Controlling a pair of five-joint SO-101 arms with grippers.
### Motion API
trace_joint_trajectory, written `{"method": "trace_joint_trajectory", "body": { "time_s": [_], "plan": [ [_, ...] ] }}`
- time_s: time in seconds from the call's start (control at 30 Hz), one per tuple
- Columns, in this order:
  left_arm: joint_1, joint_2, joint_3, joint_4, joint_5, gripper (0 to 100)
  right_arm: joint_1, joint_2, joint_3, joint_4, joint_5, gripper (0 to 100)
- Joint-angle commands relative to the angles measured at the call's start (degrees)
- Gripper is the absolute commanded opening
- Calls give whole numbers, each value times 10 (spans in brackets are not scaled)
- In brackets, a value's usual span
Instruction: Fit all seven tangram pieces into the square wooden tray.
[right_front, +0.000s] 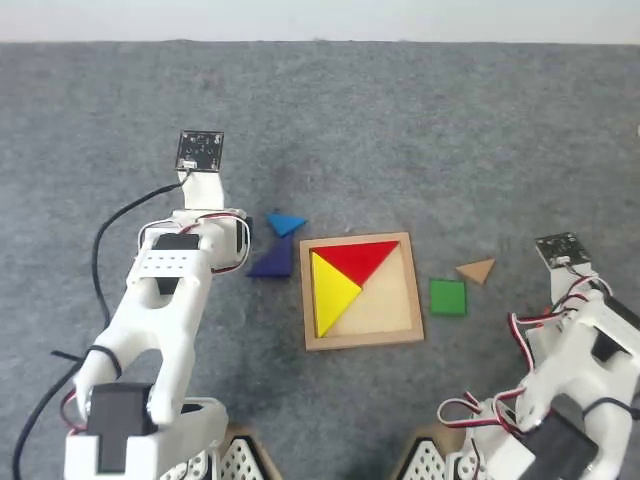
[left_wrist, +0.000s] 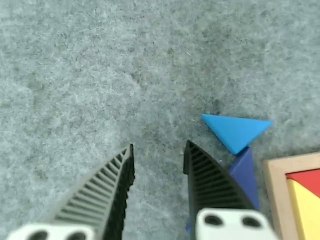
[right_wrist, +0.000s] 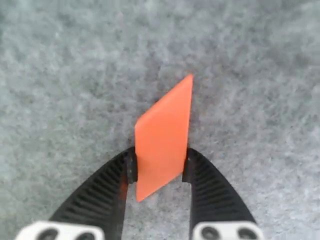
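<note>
Grey felt (right_front: 400, 120) all across the table, and in the middle sits the square wooden tray (right_front: 385, 305), lying between the left arm (right_front: 165, 310) and the right arm (right_front: 585, 350). Two pieces are home already: a red triangle (right_front: 358, 257) along the far edge and a yellow triangle (right_front: 332, 290) against the side nearest the left claw, meeting along their slanted edges, with bare wood across the rest.

Now the left claw (left_wrist: 159, 150): partly open, nothing between its tips but felt! Just past the tip of its tray-side finger (left_wrist: 207, 175) lies a light-blue triangle (left_wrist: 235, 131). Touching that triangle's point and running back alongside the same finger is a dark blue piece (left_wrist: 245, 172), partly covered by it. The tray's corner lies just beyond those two.

Over to the right claw (right_wrist: 159, 167): clamped on an orange parallelogram (right_wrist: 165, 140), one tip pressing each long side, the sharp far corner poking out ahead. Whether it's lifted off the felt, can't say.

Between that arm and the tray, a green square (right_front: 447, 297) rests just beside the tray's edge, with a tan triangle (right_front: 477, 270) near it, not touching.
</note>
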Motion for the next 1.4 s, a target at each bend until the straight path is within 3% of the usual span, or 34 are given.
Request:
{"method": "trace_joint_trajectory", "body": {
  "time_s": [0.0,0.13,0.27,0.37,0.47,0.57,0.67,0.83,0.97,1.03,1.37],
  "plan": [
    [3,-25,-3,-15,-13,160,4,-8,-27,40,-77,61],
    [3,-25,-3,-15,-13,160,-6,-8,-120,116,-177,61],
    [3,-25,-4,-15,-13,160,-69,-8,-208,211,-259,61],
    [3,-25,-4,-15,-13,160,-168,-8,-249,270,-329,61],
    [3,-25,-4,-15,-13,160,-312,-1,-265,276,-422,61],
    [3,-25,-4,-15,-13,160,-461,0,-266,233,-524,61],
    [2,-25,-4,-15,-13,160,-531,7,-257,175,-556,63],
    [3,-25,-4,-15,-13,160,-591,91,-257,102,-559,65],
    [3,-25,-4,-15,-13,160,-623,188,-258,40,-652,61],
    [3,-25,-4,-15,-13,160,-621,206,-264,20,-661,61],
    [3,-25,-6,-15,-13,160,-623,205,-269,33,-663,84]
  ]
}}
